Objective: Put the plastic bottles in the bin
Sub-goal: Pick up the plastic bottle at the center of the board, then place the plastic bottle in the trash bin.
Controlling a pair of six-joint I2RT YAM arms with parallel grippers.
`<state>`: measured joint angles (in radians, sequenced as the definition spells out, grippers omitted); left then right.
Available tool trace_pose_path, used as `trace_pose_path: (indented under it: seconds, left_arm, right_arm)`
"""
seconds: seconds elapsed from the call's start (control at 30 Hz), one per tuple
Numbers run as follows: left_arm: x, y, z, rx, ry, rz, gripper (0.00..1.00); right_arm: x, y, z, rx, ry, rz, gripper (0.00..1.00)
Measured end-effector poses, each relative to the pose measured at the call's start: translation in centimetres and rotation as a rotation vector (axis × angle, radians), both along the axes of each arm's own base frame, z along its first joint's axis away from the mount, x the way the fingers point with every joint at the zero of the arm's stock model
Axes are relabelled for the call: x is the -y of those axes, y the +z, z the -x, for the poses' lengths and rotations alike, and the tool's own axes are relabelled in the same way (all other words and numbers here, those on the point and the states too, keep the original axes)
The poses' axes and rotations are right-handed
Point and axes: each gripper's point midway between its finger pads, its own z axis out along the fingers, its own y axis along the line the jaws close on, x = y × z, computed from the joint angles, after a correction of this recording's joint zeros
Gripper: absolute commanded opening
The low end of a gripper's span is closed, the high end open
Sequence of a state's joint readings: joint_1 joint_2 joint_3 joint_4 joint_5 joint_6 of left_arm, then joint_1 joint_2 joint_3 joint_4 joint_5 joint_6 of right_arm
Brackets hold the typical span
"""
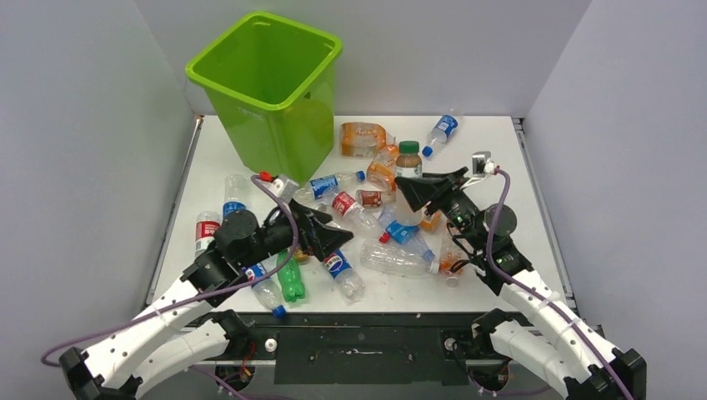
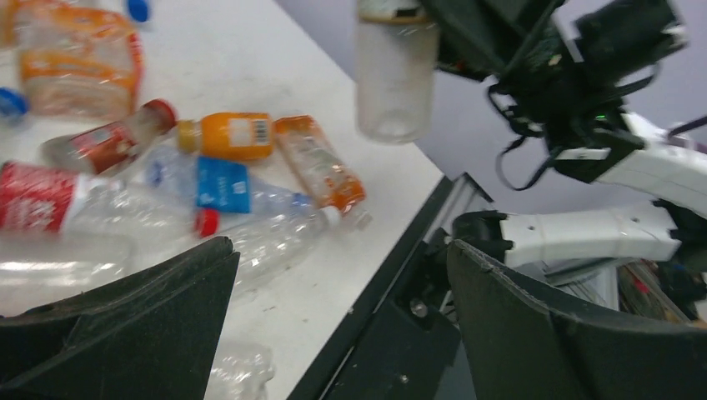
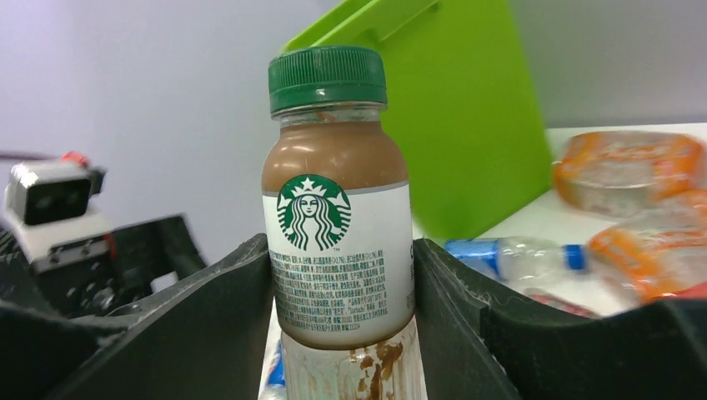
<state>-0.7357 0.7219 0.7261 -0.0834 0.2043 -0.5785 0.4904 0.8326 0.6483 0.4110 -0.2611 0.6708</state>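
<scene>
The lime-green bin [image 1: 283, 133] stands at the table's far left; its wall [image 3: 467, 108] also rises behind the bottle in the right wrist view. My right gripper [image 1: 417, 193] [image 3: 340, 250] is shut on an upright coffee bottle [image 1: 408, 162] [image 3: 338, 233] with a green cap, held above the pile. The same bottle [image 2: 396, 75] hangs in the air in the left wrist view. Several plastic bottles [image 1: 367, 200] lie scattered over the middle of the table. My left gripper [image 1: 329, 237] [image 2: 340, 250] is open with nothing between its fingers, high over the bottles in the middle.
A green bottle [image 1: 290, 279] and a clear one [image 1: 342, 271] lie near the table's front edge [image 1: 358, 310]. An orange bottle [image 1: 363, 139] and a blue-labelled one [image 1: 440, 133] lie at the back. A red-labelled bottle [image 1: 206, 229] lies at the left edge. Grey walls enclose three sides.
</scene>
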Motion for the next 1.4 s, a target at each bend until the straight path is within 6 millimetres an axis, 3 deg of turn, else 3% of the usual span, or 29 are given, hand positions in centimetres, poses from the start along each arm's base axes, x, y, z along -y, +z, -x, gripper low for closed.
trace_pose_path:
  seconds: [0.13, 0.27, 0.53, 0.7, 1.03, 1.1, 1.2, 1.27, 1.33, 1.4]
  left_arm:
    - [4.5, 2.5, 1.9, 0.08, -0.162, 0.058, 0.96]
    - [7.2, 3.2, 2.6, 0.117, -0.259, 0.1, 0.96]
    - [9.9, 3.9, 2.5, 0.153, -0.324, 0.11, 0.96]
    - [10.9, 5.0, 2.3, 0.173, -0.34, 0.124, 0.98]
    - [12.2, 5.4, 3.2, 0.187, -0.414, 0.151, 0.46]
    - [12.3, 5.5, 3.4, 0.189, -0.427, 0.156, 0.37]
    - [12.4, 5.3, 3.5, 0.193, -0.436, 0.15, 0.27]
    - [12.4, 5.2, 3.5, 0.194, -0.436, 0.146, 0.23]
    - [12.3, 5.2, 3.5, 0.2, -0.434, 0.142, 0.19]
    - [12.1, 5.0, 3.5, 0.211, -0.43, 0.128, 0.15]
  right_arm:
    - [-1.8, 0.1, 3.1, 0.028, 0.15, -0.106, 0.41]
    - [-2.6, 1.7, 5.5, 0.082, 0.249, -0.221, 0.41]
    - [-3.2, 4.5, 8.4, 0.15, 0.367, -0.388, 0.41]
    - [-4.2, 5.0, 9.4, 0.153, 0.41, -0.422, 0.4]
    - [-4.6, 5.1, 9.5, 0.17, 0.392, -0.425, 0.44]
    - [-4.6, 5.0, 9.3, 0.174, 0.381, -0.417, 0.54]
    - [-4.5, 4.8, 9.2, 0.171, 0.366, -0.401, 0.79]
    - [-4.6, 4.5, 9.1, 0.162, 0.357, -0.37, 0.84]
    - [-4.7, 4.2, 9.0, 0.147, 0.34, -0.312, 0.8]
    - [-4.8, 4.5, 8.8, 0.142, 0.325, -0.245, 0.64]
